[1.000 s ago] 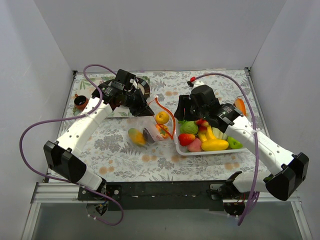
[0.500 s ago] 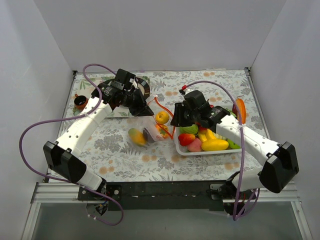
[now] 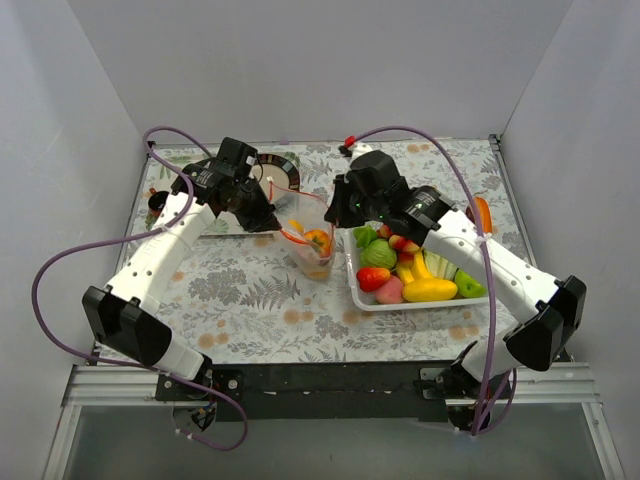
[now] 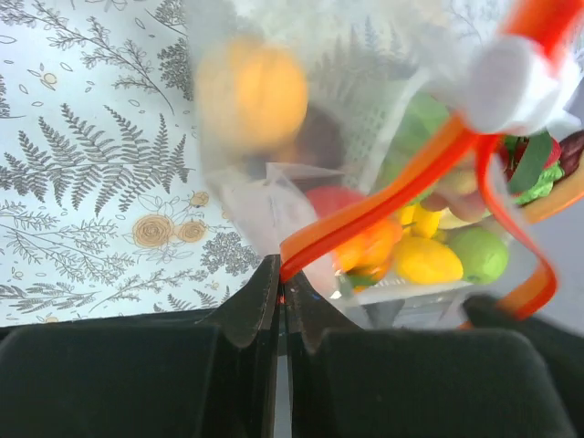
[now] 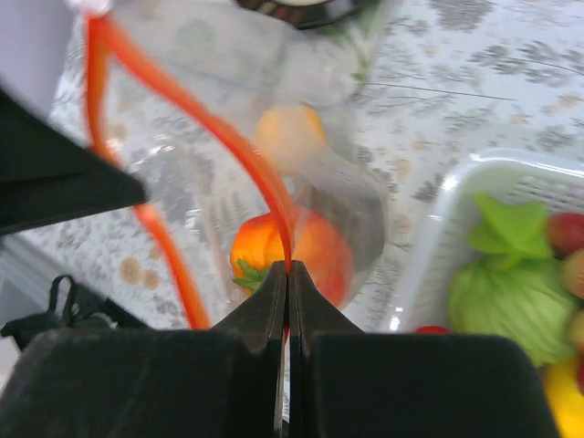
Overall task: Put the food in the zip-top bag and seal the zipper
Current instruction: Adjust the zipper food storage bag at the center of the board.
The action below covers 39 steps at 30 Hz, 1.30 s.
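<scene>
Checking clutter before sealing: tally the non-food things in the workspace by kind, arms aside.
zip-top bag: 1
white basket: 1
dark round dish: 1
small brown cup: 1
Total: 4

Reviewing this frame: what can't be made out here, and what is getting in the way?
- Left wrist view: the toy food inside the clear crinkly zip-top bag is too close and blurred, so kinds and count are unreadable.
- Top view: the right arm covers the far edge of the white plastic basket.
- Both wrist views: the orange-red zipper strip runs off the frame edges, so it is unclear whether any stretch is sealed.
</scene>
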### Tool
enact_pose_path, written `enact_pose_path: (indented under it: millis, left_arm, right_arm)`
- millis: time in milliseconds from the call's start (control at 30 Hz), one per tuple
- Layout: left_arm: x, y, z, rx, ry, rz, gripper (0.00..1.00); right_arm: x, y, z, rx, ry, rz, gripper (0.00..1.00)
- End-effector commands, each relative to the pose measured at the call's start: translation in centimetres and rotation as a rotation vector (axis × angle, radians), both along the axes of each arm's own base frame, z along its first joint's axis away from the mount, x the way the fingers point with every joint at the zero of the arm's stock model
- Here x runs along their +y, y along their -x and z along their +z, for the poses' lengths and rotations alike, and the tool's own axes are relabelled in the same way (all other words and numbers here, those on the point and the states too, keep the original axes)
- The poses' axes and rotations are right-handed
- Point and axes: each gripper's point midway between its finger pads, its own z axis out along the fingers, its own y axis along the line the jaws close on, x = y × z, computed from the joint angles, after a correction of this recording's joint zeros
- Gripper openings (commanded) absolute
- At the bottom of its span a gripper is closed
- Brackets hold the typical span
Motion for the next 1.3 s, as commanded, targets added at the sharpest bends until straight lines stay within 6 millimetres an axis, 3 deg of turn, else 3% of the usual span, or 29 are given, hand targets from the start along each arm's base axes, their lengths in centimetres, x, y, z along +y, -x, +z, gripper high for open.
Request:
enact_pose_path:
  millis: [0,100,133,167,267,300,467,500,567,600,667,733,767,867,967,1067,1133,1167,1267]
  left_arm:
    - [1.5,0.9,3.3,-0.083,-0.005,0.051,0.0]
    - [2.3,0.8,6.2,-0.155,0.0,0.089,0.0]
    - [2.5,0.7,6.6,-0.161,-0.009,0.096,0.0]
    - [2.5,0.8,7.6,-0.176,-0.003,0.097,0.0]
    - [3.4,-0.1,6.3,-0.162,-0.067,0.122,0.0]
    - [2.9,0.1,6.1,-0.141,-0.052,0.101,0.0]
    - [2.8,0.2,7.3,-0.183,-0.022,0.098,0.0]
    - [2.8,0.1,6.8,-0.167,-0.039,0.087,0.0]
    - [2.1,0.3,6.1,-0.132,-0.027,0.055,0.0]
    - [2.0,0.3,5.8,-0.127,-0.021,0.052,0.0]
    - [1.4,0.3,5.0,-0.118,0.005,0.032,0.0]
    - [1.0,0.3,4.1,-0.099,0.011,0.019,0.0]
    - [0.4,0.1,4.0,-0.098,0.033,0.001,0.0]
    - [-1.0,-0.3,3.0,-0.073,0.07,-0.057,0.0]
    - [-1.9,-0.6,2.0,-0.065,0.079,-0.088,0.0]
    - [-2.8,-0.6,1.2,-0.053,0.097,-0.118,0.0]
    - [-3.3,-0.3,0.5,-0.035,0.112,-0.138,0.0]
    - [-3.5,-0.3,0.4,-0.036,0.115,-0.143,0.0]
    - [-3.8,-0.2,0.4,-0.038,0.125,-0.153,0.0]
  right_arm:
    - [-3.6,-2.1,-2.6,0.036,0.08,-0.096,0.01]
    - [-1.6,-1.5,-2.0,0.047,0.057,-0.042,0.01]
    - [-0.8,-1.7,0.3,0.009,0.028,-0.031,0.01]
    - [0.5,-0.7,0.6,0.011,0.043,0.007,0.01]
    - [2.7,0.0,4.3,-0.055,0.022,0.058,0.01]
    - [2.6,-0.1,4.4,-0.057,0.034,0.057,0.01]
    - [-1.4,-2.7,1.3,-0.021,0.078,-0.026,0.01]
    - [-1.8,-2.2,-1.3,0.028,0.104,-0.019,0.01]
    - [-1.6,-1.6,-3.1,0.061,0.101,0.005,0.01]
    - [-1.9,-0.9,-5.5,0.11,0.123,0.01,0.01]
    - [-2.0,-0.3,-6.3,0.121,0.11,0.012,0.01]
    - [-3.0,0.0,-7.8,0.126,0.126,-0.014,0.11]
    - [-3.6,0.2,-7.2,0.108,0.122,-0.028,0.28]
    - [-5.6,0.0,-5.7,0.056,0.154,-0.086,0.56]
    - [-8.3,-0.2,-3.2,-0.011,0.193,-0.17,0.71]
    - [-11.4,-0.5,-0.8,-0.081,0.206,-0.274,0.79]
    - [-13.5,-0.9,-0.5,-0.098,0.237,-0.337,0.79]
    - [-15.5,-1.7,-0.7,-0.095,0.256,-0.389,0.78]
    - [-18.9,-3.6,-1.5,-0.08,0.299,-0.462,0.75]
